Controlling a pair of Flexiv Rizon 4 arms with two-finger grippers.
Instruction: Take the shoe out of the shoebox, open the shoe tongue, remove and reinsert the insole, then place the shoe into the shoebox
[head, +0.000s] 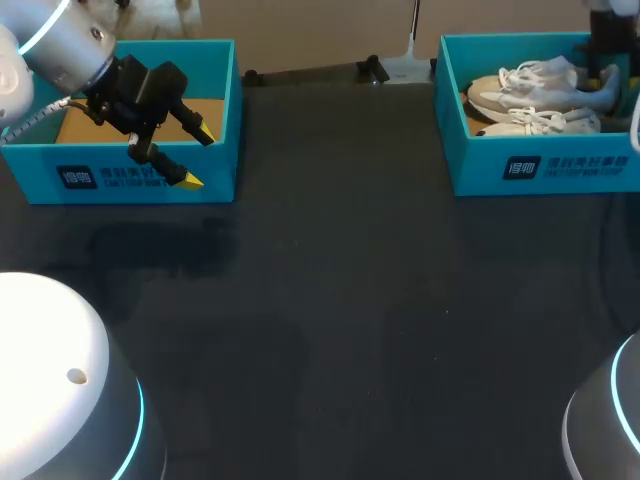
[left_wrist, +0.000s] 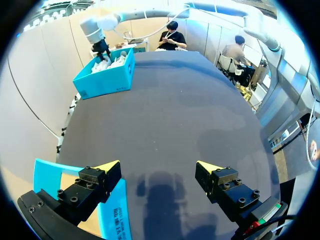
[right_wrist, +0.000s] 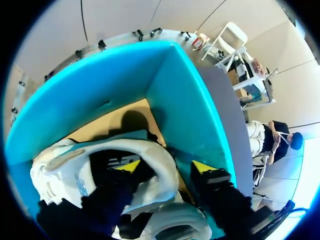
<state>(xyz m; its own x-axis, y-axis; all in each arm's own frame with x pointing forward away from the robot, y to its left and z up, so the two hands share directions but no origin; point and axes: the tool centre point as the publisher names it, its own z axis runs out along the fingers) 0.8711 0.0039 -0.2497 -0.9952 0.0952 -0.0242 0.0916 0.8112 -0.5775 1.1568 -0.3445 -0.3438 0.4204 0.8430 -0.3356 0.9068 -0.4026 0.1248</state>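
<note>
At the upper left of the head view, the left gripper (head: 197, 155) is held over the front wall of a teal box (head: 150, 175). Its fingers are spread wide, and nothing is held between them. At the upper right, the shoebox (head: 545, 165) is seen on the dark table (head: 340, 300), with a pair of white shoes (head: 530, 100) lying inside it. The right arm (head: 607, 25) comes down into the shoebox from the upper right corner.

Seen from the left wrist, the left gripper (left_wrist: 159, 167) is fully spread, with only the table (left_wrist: 170, 115) ahead of it. One finger is positioned above the teal box (left_wrist: 47, 172). The shoebox (left_wrist: 107, 80) stands far ahead, well apart.

Seen from the right wrist, the right gripper (right_wrist: 166, 167) is lowered inside the shoebox (right_wrist: 185, 100). One finger (right_wrist: 127, 167) is placed in the opening of the shoe (right_wrist: 162, 172), and the other is located outside its collar, beside the shoebox wall. The fingers are apart, and a gap is visible between the outer finger and the collar.
</note>
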